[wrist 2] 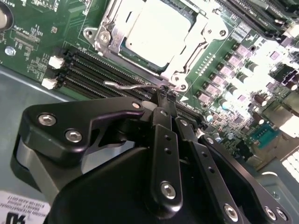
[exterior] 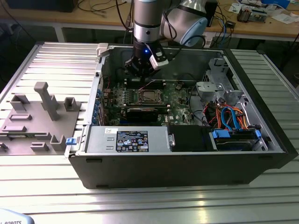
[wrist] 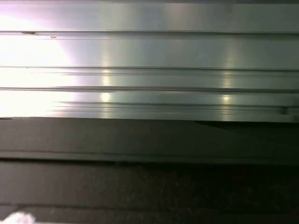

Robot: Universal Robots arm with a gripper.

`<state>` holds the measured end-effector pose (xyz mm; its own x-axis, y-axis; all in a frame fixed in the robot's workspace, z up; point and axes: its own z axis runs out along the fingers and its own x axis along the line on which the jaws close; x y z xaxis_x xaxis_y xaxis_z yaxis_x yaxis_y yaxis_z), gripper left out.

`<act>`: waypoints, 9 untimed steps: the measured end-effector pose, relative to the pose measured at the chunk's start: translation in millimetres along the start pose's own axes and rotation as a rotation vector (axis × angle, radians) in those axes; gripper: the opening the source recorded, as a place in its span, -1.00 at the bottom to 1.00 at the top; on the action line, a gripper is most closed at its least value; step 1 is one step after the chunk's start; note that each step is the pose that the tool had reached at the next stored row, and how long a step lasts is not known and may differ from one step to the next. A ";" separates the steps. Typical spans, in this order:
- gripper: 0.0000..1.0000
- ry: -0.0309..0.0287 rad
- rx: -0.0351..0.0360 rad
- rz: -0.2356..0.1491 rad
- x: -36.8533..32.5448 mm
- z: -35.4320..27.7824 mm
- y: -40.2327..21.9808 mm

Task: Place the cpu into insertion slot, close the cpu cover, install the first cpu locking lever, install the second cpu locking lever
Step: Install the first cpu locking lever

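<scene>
Gripper [wrist 2: 162,95]: black, 2 fingers brought together into a narrow tip, clenched with nothing visibly held between them; tip sits at a corner of the socket, touching or just beside a thin wire locking lever [wrist 2: 126,86]. In the exterior view the gripper [exterior: 140,70] hangs inside the open computer case [exterior: 187,163], above the motherboard [exterior: 180,93].

Cpu [wrist 2: 156,30]: dull silver square, seated flat in the insertion slot [wrist 2: 105,37].

Cpu cover [wrist 2: 205,35]: silver frame, lying down over the chip edges, window showing the chip top. Judged closed.

Locking lever: 1 wire arm seen running along the socket's edge beside the memory slots [wrist 2: 86,70]; whether it is latched cannot be told.

Step in hand, judged: lever installation. To do it well, press on the lever's handle end, not the cover; sweep it down and under its retaining hook in 1 smooth arc; keep the tip clear of the memory slots.

Surroundings: grey fixture tray [exterior: 37,116] on the ribbed aluminium table [exterior: 149,200], well apart on the exterior view's left.
</scene>
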<state>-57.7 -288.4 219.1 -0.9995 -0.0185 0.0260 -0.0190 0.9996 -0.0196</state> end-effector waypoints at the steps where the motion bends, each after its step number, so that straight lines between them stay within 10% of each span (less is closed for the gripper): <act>1: -0.79 -0.0002 0.0000 -0.001 0.0 1.1 0.1; 9: -0.79 -0.0007 0.0014 -0.044 -6.5 8.2 0.2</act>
<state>-51.4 -288.3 210.7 -0.9977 -0.0621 0.0261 -0.0626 0.9978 -0.0199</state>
